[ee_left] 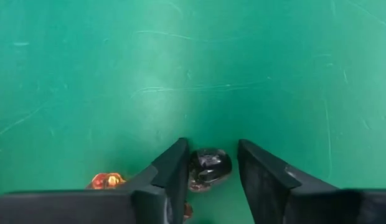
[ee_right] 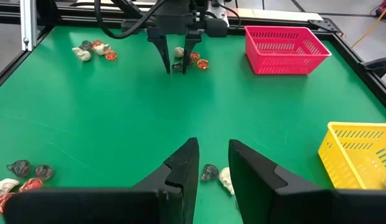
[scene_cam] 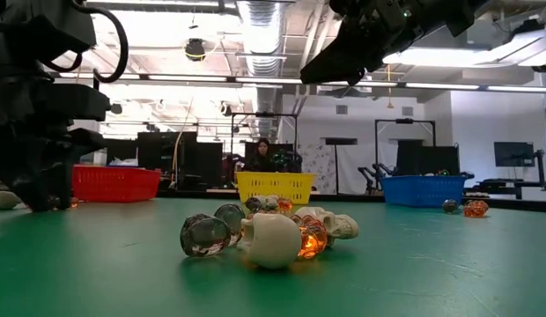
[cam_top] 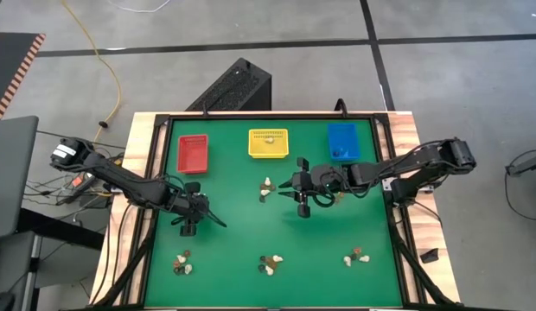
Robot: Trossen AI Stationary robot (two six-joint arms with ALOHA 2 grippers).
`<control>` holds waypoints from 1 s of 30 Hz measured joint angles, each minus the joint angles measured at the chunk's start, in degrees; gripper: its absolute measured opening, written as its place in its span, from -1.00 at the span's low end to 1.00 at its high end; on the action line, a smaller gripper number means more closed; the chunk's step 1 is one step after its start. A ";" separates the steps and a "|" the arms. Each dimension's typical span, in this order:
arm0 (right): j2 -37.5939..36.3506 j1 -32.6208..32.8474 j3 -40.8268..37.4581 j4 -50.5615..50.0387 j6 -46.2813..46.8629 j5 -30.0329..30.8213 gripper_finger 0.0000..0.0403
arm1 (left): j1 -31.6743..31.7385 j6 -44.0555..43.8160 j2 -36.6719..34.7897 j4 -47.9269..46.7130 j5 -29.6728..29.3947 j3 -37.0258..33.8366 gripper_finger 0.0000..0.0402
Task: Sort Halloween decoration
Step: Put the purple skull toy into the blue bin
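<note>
Left gripper [ee_left: 210, 177] part-open, straddling a dark skull trinket [ee_left: 208, 168] on the mat.

I see a red bin [cam_top: 193, 153], a yellow bin [cam_top: 268, 142] and a blue bin [cam_top: 342, 142] in a row along the far edge of my green table [cam_top: 242, 216]. A person [scene_cam: 262, 153] sits in the room behind the yellow one.

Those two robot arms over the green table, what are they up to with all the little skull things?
They are sorting tiny Halloween trinkets into coloured bins. The left gripper is down on the green table with a dark skull trinket between its fingers, which do not yet clamp it. The right gripper hovers above two more trinkets near the yellow bin. The red bin and blue bin stand on either side of it, and small piles wait along the near edge.
</note>
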 joint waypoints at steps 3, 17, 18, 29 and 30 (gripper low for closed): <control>0.00 0.00 0.00 -0.02 -0.02 0.02 -0.41 | 0.02 -0.53 0.00 0.02 0.25 -0.03 -0.49; -0.09 0.00 0.02 -0.80 -0.07 0.02 -0.41 | 0.05 5.68 0.07 10.08 0.67 4.01 -0.58; -0.37 0.00 0.02 -1.48 -0.14 0.02 -0.41 | 0.23 7.84 0.01 14.01 -0.25 4.52 -0.57; -13.05 1.83 0.04 -13.15 4.42 1.01 -0.41 | 10.02 29.01 10.36 64.76 4.91 4.74 -0.61; -14.19 2.60 0.04 -14.28 4.56 1.93 -0.41 | 11.60 29.69 12.77 68.78 6.36 5.15 -0.60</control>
